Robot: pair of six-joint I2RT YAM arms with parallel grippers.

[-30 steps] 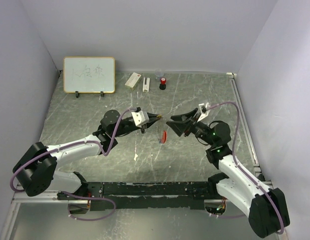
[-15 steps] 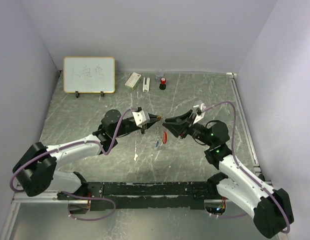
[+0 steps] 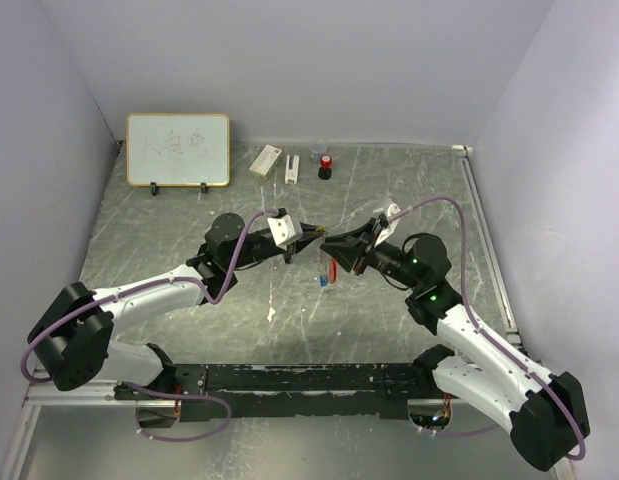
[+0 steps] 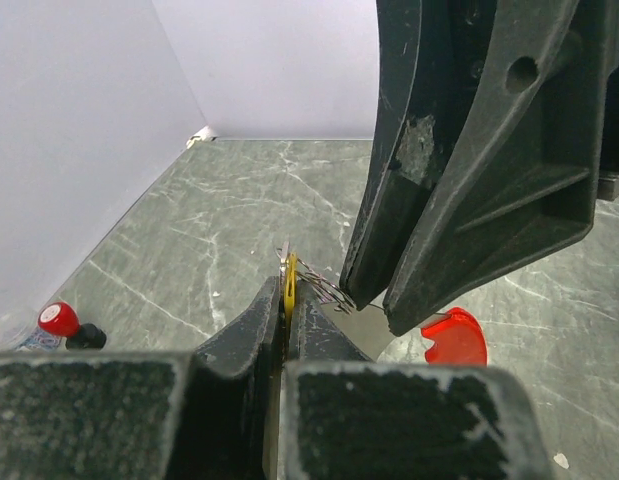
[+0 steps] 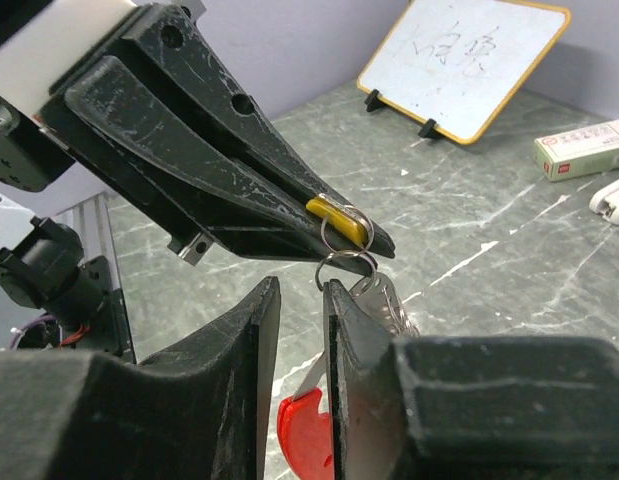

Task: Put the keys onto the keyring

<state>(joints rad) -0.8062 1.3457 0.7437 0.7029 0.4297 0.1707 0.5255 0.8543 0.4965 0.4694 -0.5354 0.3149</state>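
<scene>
the two arms meet over the middle of the desk (image 3: 189, 225), fingertips almost nose to nose. the left fingers (image 4: 251, 322) are clenched on the tan-gold key (image 5: 339, 221), pinching its head so that only a yellow sliver sticks out at the tip. a thin silvery ring passes through that key. a second ring of the keyring (image 5: 341, 266) hangs just below it, right at the tips of the right fingers (image 5: 244, 345).

the right fingers stand a narrow slit apart. whether they pinch any part of the keyring i cannot tell, since the rings sit at the very edge of one fingertip. a silvery key blade shows just behind that finger. the red tag (image 3: 331, 269) dangles under the right fingers (seen through the slit in the right wrist view). the blue key (image 3: 323, 282) shows just beside the tag, on its near side; whether it hangs or lies on the desk is unclear.

a whiteboard (image 3: 178, 149) stands at the far left corner of the desk. a white box (image 3: 266, 160) and a small red-and-black cylinder (image 3: 326, 165) sit along the far edge, well apart from the arms.
</scene>
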